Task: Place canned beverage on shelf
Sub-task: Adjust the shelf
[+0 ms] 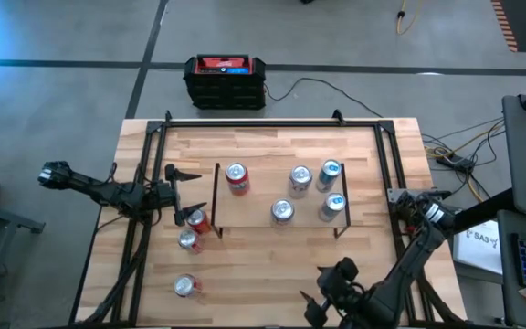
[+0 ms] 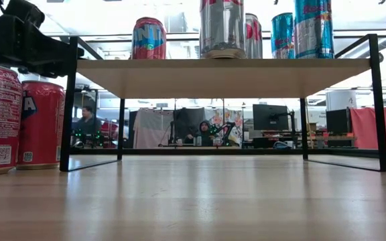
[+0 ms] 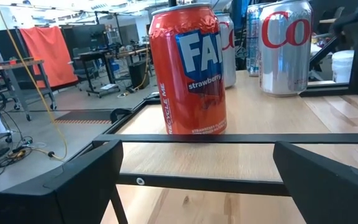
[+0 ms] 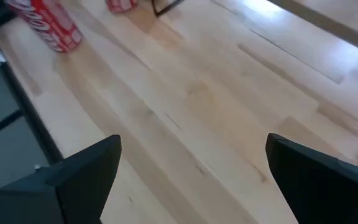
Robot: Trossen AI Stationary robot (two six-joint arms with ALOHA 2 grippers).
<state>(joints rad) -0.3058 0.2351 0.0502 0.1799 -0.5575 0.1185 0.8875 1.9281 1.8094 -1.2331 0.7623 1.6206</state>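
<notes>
With its fingers spread wide and empty, the left claw (image 1: 179, 194) hovers at the shelf's (image 1: 258, 224) nine o'clock edge, apparently between placements; next it should probably drop toward the table can (image 1: 197, 220) at its five o'clock.

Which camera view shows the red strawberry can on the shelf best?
The left wrist view: the strawberry can stands large in it, label readable. The high view shows its top and some of its side, the low view its upper part above the shelf. The right wrist view misses it.
</notes>
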